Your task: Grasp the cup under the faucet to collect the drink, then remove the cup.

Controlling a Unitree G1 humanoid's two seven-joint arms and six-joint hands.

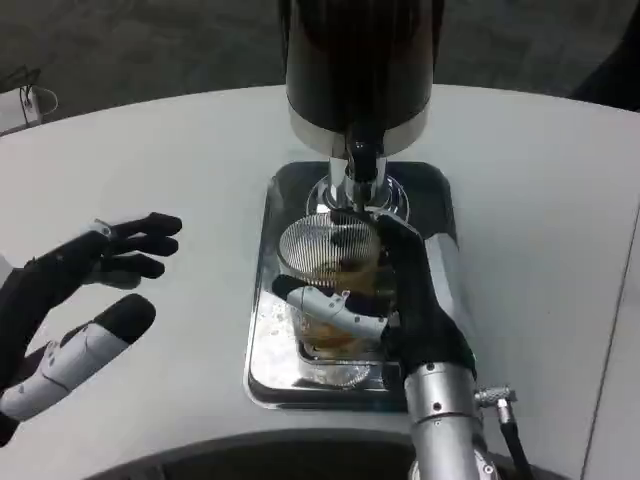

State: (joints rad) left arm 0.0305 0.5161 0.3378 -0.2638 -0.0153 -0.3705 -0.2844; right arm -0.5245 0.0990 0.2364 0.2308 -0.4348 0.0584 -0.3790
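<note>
In the head view, the cup (pixel 328 290), a clear ribbed tumbler, stands on the shiny metal drip tray (pixel 275 375) directly below the faucet (pixel 362 165) of the dark drink dispenser (pixel 360 60), which rises from the white surface (pixel 180 160). The right hand (pixel 395 305) is wrapped around the cup from the right side, with its thumb across the near wall at about mid-height and its fingers reaching around the far side by the rim; it grips the cup. Amber liquid shows in the lower part of the cup, so it looks partly filled. The left hand (pixel 85 300) hovers over the surface well to the left of the tray, its fingers spread and holding nothing. As for handling, the cup looks rigid and smooth, probably glass or hard plastic, so likely slippery where wet and, if glass, breakable if it is knocked against the faucet or tray lip. The liquid adds weight and can slosh, so it wants to stay upright. The present mid-body hold, fingers opposite thumb, seems the sensible place; gripping nearer the rim would risk tipping, and the ribs should give some purchase.
</note>
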